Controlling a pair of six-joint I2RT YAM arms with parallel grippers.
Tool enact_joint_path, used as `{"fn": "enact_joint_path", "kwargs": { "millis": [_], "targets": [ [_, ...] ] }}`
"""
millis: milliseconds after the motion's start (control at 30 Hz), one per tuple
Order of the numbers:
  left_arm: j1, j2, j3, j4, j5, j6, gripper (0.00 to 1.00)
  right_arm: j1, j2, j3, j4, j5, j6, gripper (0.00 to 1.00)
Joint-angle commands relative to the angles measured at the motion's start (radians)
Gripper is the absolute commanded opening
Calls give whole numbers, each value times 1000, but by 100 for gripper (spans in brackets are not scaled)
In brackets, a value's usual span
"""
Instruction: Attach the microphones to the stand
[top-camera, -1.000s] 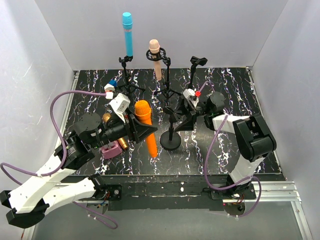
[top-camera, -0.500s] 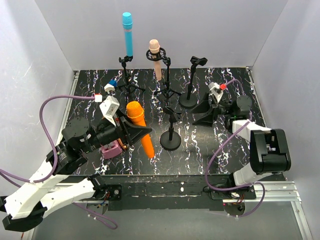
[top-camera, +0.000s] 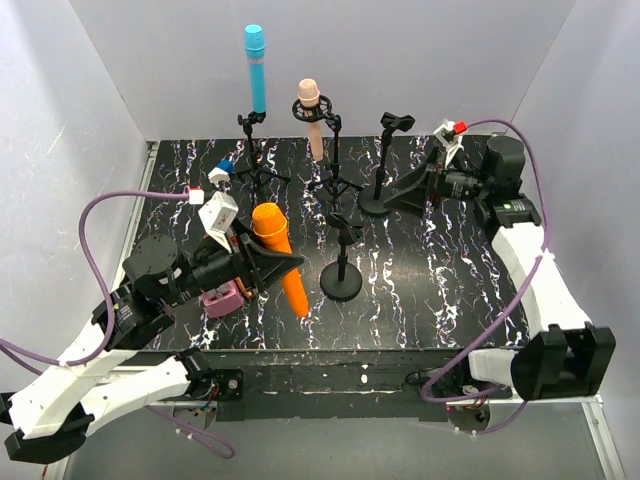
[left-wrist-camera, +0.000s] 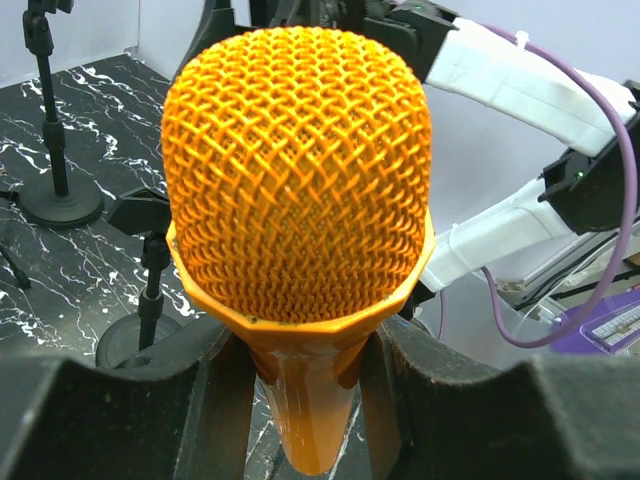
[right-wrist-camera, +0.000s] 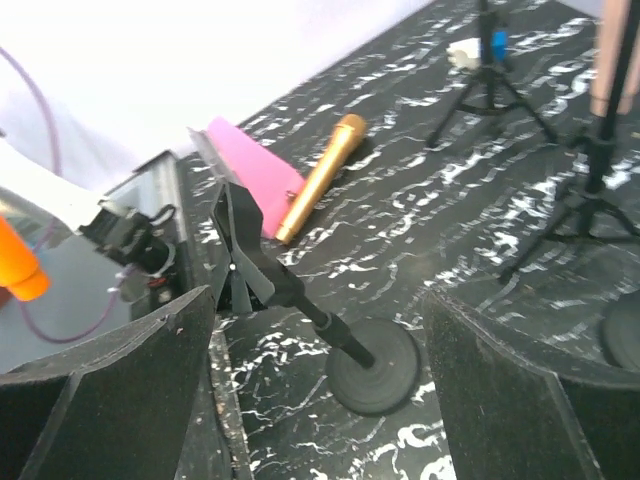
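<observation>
Swung out to two o'clock, the right gripper (top-camera: 400, 193) now hangs spread and empty beside the rear stand (top-camera: 388, 160). At eight o'clock the left gripper (top-camera: 275, 265) pinches the orange microphone (top-camera: 270, 228) — the step in hand — which next needs its handle lined up with the clip of the centre stand (top-camera: 342, 262). The golden-brown microphone (right-wrist-camera: 320, 180) lies at nine o'clock, largely masked from above.
</observation>
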Motion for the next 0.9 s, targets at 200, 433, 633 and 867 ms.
{"fn": "enact_joint_path", "kwargs": {
  "millis": [200, 433, 633, 867],
  "targets": [
    [-1, -39, -2, -8, -15, -2, 0, 176, -149, 155, -677, 399, -409, 93],
    [-1, -13, 3, -1, 2, -6, 0, 282, -197, 105, -585, 523, -368, 94],
    [-1, -21, -6, 6, 3, -12, 0, 339, -116, 146, -594, 510, -356, 94],
    [-1, -28, -20, 15, 2, -17, 0, 378, -33, 224, -614, 522, -362, 94]
  ]
}}
